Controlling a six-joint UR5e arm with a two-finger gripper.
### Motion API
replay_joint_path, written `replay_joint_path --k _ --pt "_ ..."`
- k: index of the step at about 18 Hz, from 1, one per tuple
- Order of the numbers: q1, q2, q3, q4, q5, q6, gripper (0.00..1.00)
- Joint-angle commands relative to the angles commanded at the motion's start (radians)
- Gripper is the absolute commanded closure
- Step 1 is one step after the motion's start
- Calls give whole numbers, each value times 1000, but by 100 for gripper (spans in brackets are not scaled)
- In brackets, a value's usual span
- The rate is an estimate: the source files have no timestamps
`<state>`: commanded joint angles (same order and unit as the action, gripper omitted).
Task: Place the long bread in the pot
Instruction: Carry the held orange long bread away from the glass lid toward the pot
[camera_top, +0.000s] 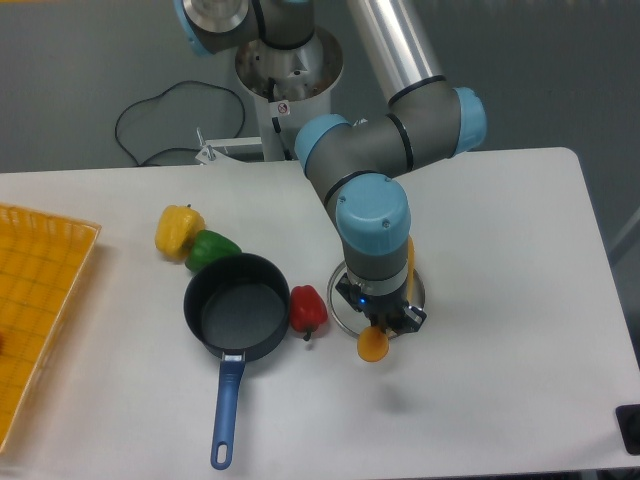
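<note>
Your gripper (388, 322) has its jaws clamped on the long bread (374, 344), lifted off the tabletop (500, 250). The pot (237, 307) sits to its left, a red pepper (308, 310) between them.

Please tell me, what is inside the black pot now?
The pot shows only its bare dark bottom; nothing lies inside. The long bread is outside it, at the gripper.

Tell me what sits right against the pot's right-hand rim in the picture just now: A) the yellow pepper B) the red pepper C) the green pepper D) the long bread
B: the red pepper lies against the right side of the pot, while the long bread is off to its right, held in the gripper.
</note>
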<state>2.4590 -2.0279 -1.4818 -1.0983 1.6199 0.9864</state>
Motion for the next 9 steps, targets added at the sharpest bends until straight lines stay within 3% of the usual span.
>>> replay_joint_path --k 9 --pt "5 12 -3 -2 0 2 90"
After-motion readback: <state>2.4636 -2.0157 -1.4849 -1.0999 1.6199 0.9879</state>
